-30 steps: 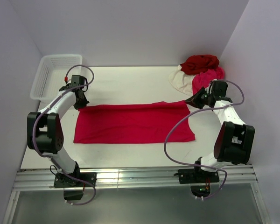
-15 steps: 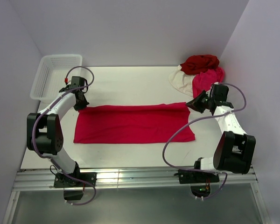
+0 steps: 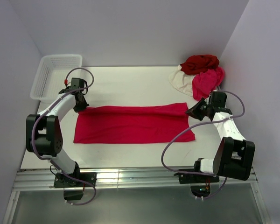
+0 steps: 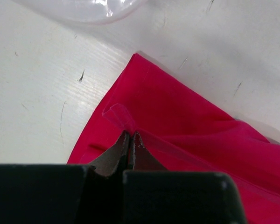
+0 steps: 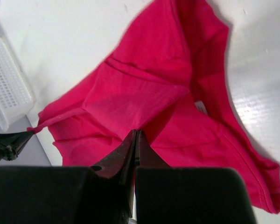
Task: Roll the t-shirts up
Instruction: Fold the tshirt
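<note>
Top external view: the bright crimson soft-cloth t-shirt (image 3: 133,123), folded into a long band across the middle of the white tabletop (image 3: 130,86), lies flatter than before. The right gripper (image 3: 190,112) has drawn nearward, away from the far-right heap of dark red, pink and cream shirts (image 3: 200,74). It and the left gripper (image 3: 81,106) stay clenched on the band's far corners. The band looks nearly ready to roll.
</note>
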Robot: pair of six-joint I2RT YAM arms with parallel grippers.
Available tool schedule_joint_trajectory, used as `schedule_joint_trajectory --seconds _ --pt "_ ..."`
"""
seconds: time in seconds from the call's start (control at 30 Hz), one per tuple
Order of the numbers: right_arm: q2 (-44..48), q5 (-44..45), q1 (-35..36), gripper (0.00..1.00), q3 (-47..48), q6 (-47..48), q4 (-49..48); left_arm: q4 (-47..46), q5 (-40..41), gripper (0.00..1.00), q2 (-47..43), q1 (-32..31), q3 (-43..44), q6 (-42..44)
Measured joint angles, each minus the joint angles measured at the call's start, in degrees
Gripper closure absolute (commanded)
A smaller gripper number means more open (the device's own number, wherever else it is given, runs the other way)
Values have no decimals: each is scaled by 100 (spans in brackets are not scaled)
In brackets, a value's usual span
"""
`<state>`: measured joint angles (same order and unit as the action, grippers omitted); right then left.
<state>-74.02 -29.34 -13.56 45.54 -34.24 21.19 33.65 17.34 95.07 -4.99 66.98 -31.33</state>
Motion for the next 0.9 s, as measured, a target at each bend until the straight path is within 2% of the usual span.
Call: schedule_joint_trajectory --seconds 0.47,0.57,0.6,0.63,0.67,0.73,0.77,0.83,0.9 --pt "227 407 0 100 -638 -68 127 -4 0 100 -313 0 -774 -269" --pt "212 555 0 100 -765 -66 234 -4 -17 96 -313 0 -927 -328" --pt "175 597 0 96 -798 -68 278 2 -31 94 -310 0 -964 -343" --pt "129 632 0 93 -826 -70 299 4 -42 85 -306 0 -990 -358" --pt "55 658 0 82 -846 -68 345 7 -48 78 -293 0 -1003 -380" --pt "-96 750 0 69 -850 -50 444 2 -52 60 -260 0 -1003 -385" --pt "-168 804 0 61 -850 -50 503 4 -52 55 -254 0 -1003 -385" --pt "-205 890 -4 58 -846 -22 614 9 -48 46 -247 2 -1003 -396" --pt "-179 968 -9 54 -789 -11 765 20 -46 43 -258 7 -1003 -385"
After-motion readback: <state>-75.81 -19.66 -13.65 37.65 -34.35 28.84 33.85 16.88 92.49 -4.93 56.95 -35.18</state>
